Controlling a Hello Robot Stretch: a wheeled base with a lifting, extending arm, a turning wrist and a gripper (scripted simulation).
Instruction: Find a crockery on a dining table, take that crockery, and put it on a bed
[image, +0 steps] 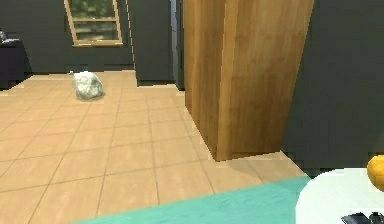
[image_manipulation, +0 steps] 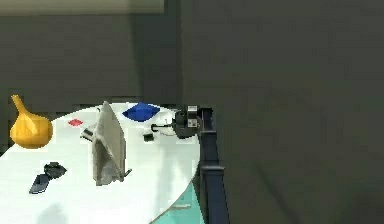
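Blue flat dish (image_manipulation: 143, 112) near far edge of round white desk (image_manipulation: 80, 205), beside pincer (image_manipulation: 162, 127); cannot tell if pincer holds anything. Tan tile floor (image: 90, 140) open ahead, tall wooden panel (image: 250, 70) beside it.

Orange-yellow round thing (image: 377, 171) cut by the forward view's right edge, white table (image: 322, 202) clipped at that corner, dark bits (image_manipulation: 47, 177) on it too small to name, and whether the gripper (image_manipulation: 161, 127) holds anything cannot be told.
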